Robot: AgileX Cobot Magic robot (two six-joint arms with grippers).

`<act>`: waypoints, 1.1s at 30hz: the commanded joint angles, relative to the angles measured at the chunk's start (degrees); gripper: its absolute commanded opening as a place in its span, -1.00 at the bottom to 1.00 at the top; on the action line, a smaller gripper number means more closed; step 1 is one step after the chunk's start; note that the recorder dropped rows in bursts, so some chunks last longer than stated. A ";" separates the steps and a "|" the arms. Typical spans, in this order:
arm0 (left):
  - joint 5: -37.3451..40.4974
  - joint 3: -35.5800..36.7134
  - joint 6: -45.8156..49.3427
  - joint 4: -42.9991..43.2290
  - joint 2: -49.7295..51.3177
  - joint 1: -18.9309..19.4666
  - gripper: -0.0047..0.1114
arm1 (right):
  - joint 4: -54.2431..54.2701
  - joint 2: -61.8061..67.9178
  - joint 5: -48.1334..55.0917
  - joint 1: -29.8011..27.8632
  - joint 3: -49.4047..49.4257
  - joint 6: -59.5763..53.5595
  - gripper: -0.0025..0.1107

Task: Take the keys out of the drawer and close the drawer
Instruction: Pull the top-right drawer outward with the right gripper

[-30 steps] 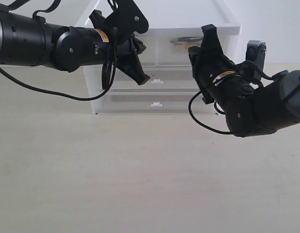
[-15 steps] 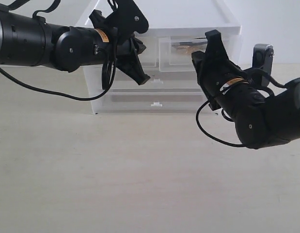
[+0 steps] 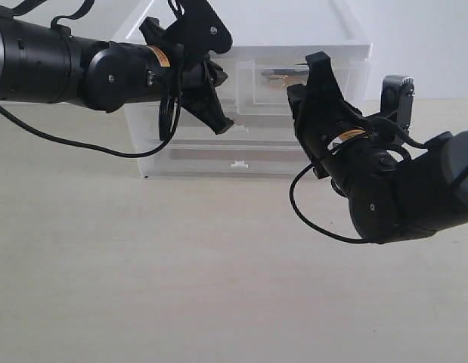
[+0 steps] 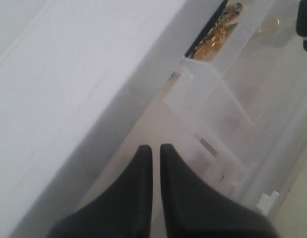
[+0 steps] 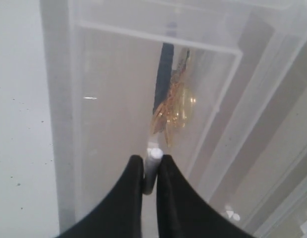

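The drawer (image 3: 270, 89), clear plastic at the right of the unit's top row, stands pulled out. My right gripper (image 5: 151, 162) is shut on its small white tab handle (image 5: 153, 154); from outside the right gripper (image 3: 308, 79) shows at the drawer's front. The keys (image 5: 170, 106), gold rings with a dark strap, lie inside the drawer (image 5: 227, 94) and glint faintly as the keys (image 3: 283, 76) in the exterior view. My left gripper (image 4: 155, 148) is shut on nothing, hanging before the unit's left half; the left gripper (image 3: 222, 122) points mostly sideways. The keys (image 4: 215, 37) also show in the left wrist view.
The white translucent drawer unit (image 3: 188, 155) stands at the back of the pale table (image 3: 181, 265), with two full-width drawers (image 3: 241, 162) below the top pair. A black cable (image 3: 309, 215) loops under the right arm.
My right gripper, still shut on the handle, has drawn the drawer out toward the front. The whole unit has shifted slightly to the left. The left arm has not moved.
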 commanded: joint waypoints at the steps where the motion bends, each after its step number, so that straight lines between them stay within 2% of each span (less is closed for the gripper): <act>1: 1.85 -0.45 -0.23 -0.46 -0.17 -0.13 -0.85 | -3.53 -0.94 -0.67 0.84 0.20 -2.24 -0.96; 24: 1.15 -0.45 0.02 -0.25 -0.17 -0.02 -0.85 | 1.91 -6.33 4.24 0.84 0.34 -14.01 -0.96; 33: 1.44 -0.45 2.55 0.00 -0.17 -0.02 -0.85 | 6.03 -7.77 0.83 0.62 6.60 -14.01 -0.96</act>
